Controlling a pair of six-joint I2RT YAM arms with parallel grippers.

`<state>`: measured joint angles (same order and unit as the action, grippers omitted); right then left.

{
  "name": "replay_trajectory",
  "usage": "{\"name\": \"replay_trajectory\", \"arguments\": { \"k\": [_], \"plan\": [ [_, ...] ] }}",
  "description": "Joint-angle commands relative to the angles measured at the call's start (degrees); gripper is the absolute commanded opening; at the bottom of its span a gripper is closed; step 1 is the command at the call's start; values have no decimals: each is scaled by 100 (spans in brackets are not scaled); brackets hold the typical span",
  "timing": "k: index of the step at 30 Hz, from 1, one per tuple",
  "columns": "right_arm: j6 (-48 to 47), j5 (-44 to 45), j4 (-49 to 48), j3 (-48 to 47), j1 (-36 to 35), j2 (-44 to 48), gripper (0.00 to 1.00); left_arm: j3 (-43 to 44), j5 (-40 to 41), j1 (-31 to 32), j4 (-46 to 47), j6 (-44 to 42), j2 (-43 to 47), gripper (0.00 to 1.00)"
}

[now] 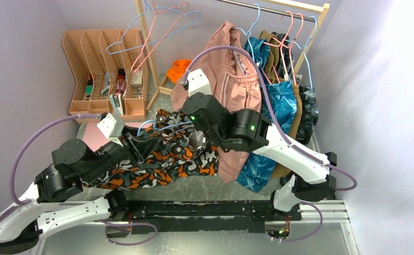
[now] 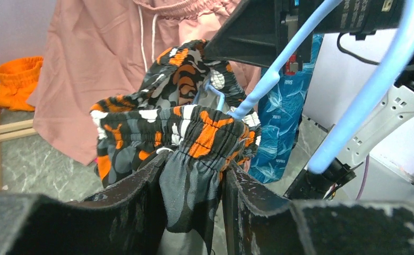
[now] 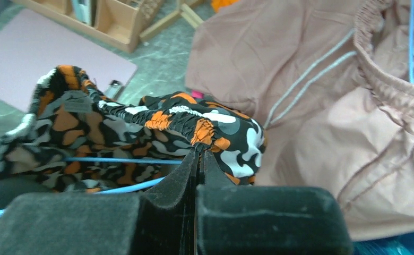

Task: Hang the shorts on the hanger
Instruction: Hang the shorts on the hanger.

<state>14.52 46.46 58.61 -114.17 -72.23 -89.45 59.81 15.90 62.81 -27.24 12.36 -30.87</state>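
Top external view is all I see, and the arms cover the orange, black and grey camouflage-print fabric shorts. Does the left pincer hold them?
Observer: Yes, the left pincer clamps the gathered waistband of the camouflage-print fabric shorts.
Operator: And the other one?
Observer: The right pincer is shut, tips right at the waistband; caught cloth I cannot confirm.
Operator: What else is at that waistband?
Observer: One arm of the thin light-blue clothes hanger, meeting it just above the left pincer.
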Motion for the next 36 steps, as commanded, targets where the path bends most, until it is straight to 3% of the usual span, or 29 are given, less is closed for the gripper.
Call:
{"name": "replay_trajectory", "arguments": {
  "k": [1, 11, 22, 36],
  "plan": [
    [115, -918, -123, -432, 39, -11, 0, -102, -485, -5, 574, -202, -215, 7],
    [691, -2342, -645, -660, 38, -46, 0, -1131, 642, -6, 2326, 168, -218, 7],
    [751, -2966, -1015, -82, 39, 123, 0, -2153, 757, -5, 3910, 803, 420, 7],
    [481, -3229, -872, -22, 38, 147, 40, -2911, 745, -6, 4566, 1485, 1017, 7]
  ]
}}
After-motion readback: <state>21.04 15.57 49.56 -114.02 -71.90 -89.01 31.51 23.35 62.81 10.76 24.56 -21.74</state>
